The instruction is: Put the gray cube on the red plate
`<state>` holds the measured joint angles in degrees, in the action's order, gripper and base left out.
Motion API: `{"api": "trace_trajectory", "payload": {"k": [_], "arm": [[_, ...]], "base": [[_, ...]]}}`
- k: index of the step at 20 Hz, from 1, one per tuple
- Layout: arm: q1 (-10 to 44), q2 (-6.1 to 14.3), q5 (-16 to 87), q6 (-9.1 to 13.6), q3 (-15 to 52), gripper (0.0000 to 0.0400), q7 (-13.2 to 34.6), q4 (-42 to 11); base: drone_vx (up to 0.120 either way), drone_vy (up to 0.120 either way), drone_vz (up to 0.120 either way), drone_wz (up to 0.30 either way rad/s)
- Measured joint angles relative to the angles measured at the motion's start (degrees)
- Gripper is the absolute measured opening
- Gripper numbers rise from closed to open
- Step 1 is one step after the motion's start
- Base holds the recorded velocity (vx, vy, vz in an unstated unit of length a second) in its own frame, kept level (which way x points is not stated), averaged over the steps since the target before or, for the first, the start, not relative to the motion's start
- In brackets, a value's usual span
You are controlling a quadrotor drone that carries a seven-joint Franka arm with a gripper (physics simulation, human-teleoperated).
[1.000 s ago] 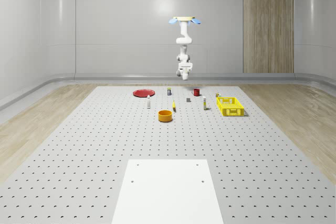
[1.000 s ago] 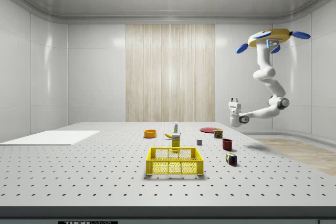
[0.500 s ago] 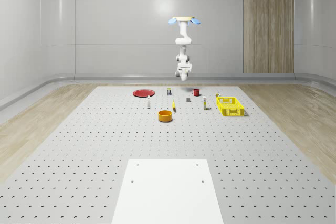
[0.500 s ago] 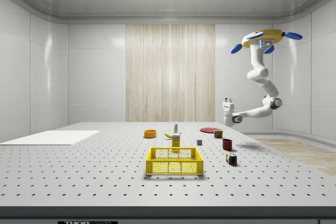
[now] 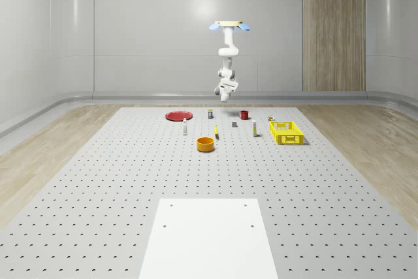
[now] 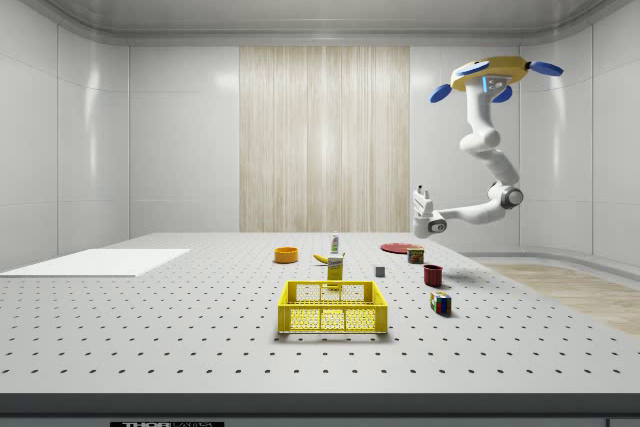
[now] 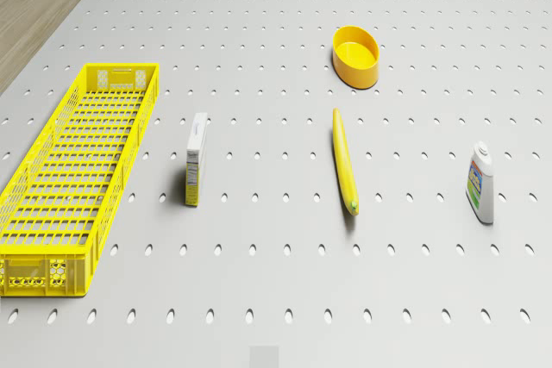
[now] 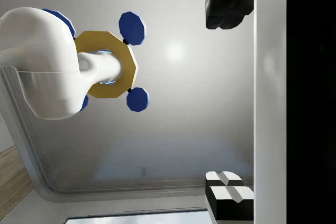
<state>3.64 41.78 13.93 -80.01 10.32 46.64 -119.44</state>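
1. The desk (image 5: 117,181) is a wide gray slab, matte and drilled with a regular grid of small holes; a smooth white rectangular sheet (image 5: 208,240) lies at its near end in the whole-scene view.
2. The drone (image 6: 488,76), a flat yellow body with blue rotor discs, hovers high over the desk's far end, above the red mug (image 6: 433,274). Its glossy white jointed arm (image 6: 482,147) hangs down and bends toward the side view's left.
3. The end effector (image 6: 423,192) is turned upward, well above the desk. In the wrist view its two dark fingertips (image 8: 228,6) stand wide apart with nothing between them, and the drone's underside shows against the ceiling.
4. The yellow crate (image 7: 73,183) is a long open lattice basket, seen from above in the drone view.
5. The red plate (image 5: 177,115) is a flat round disc near the desk's far edge, toward the whole-scene view's left.
6. The orange bowl (image 7: 356,55) is round and shallow with smooth walls.
7. The banana (image 7: 344,161), slim and yellow, lies flat between a small carton (image 7: 197,158) and a white bottle (image 7: 481,183).
8. The gray cube (image 6: 380,271), a small plain dull block, rests on the desk well apart from the red plate, between the carton and the red mug in the side view.
9. A multicolored cube (image 6: 440,302) sits near the mug in the side view.
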Motion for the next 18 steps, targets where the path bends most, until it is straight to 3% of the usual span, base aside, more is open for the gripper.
{"api": "trace_trajectory", "payload": {"k": [6,11,15,18], "arm": [[5.1,1.7,22.1,-1.1,15.0,0.04,3.7,-7.2],[14.0,5.4,53.0,-1.6,33.1,0.04,12.0,-23.7],[25.3,8.6,76.4,1.7,44.9,0.04,22.1,-36.8],[34.5,10.9,87.8,5.8,51.0,0.04,29.0,-42.1]], "base": [[0.12,0.0,-0.1,0.0],[0.12,0.0,-0.12,0.0],[0.12,0.0,-0.12,0.0],[0.12,0.0,-0.12,0.0]]}}
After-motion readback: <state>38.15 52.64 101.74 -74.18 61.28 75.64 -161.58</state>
